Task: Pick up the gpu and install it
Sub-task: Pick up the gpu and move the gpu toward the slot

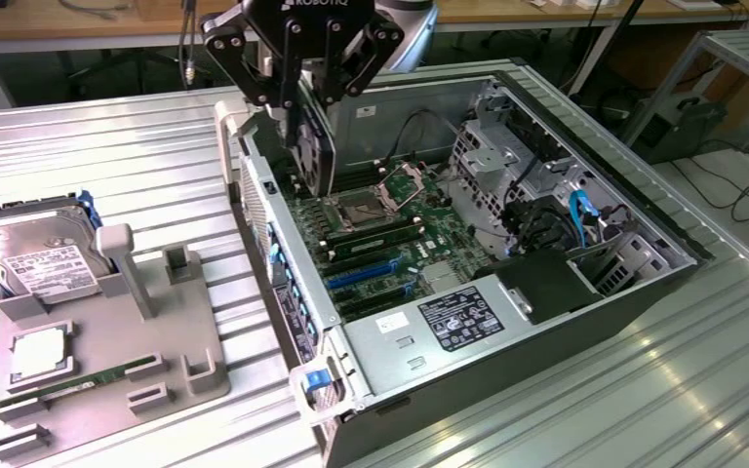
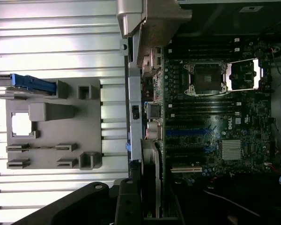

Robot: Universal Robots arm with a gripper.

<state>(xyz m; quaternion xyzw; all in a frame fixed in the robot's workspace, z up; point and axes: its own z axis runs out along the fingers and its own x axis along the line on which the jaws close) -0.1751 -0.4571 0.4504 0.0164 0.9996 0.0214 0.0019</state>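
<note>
Holding the gpu (image 1: 313, 156) upright over the mobo (image 1: 408, 244) in the open PC case (image 1: 642, 249), gripper (image 1: 307, 102) clamped on it.

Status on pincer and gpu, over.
Pincer shut on gpu. It hangs upright over motherboard in open case. Blue slots look unblocked.

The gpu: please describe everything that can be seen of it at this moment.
The gpu is a thin, flat, dark card, standing on edge and roughly upright. The end effector is shut on its upper part. The card hangs above the open computer case, close to the case wall on the exterior view's left, above the green motherboard. Its lower edge does not touch a slot.
</note>
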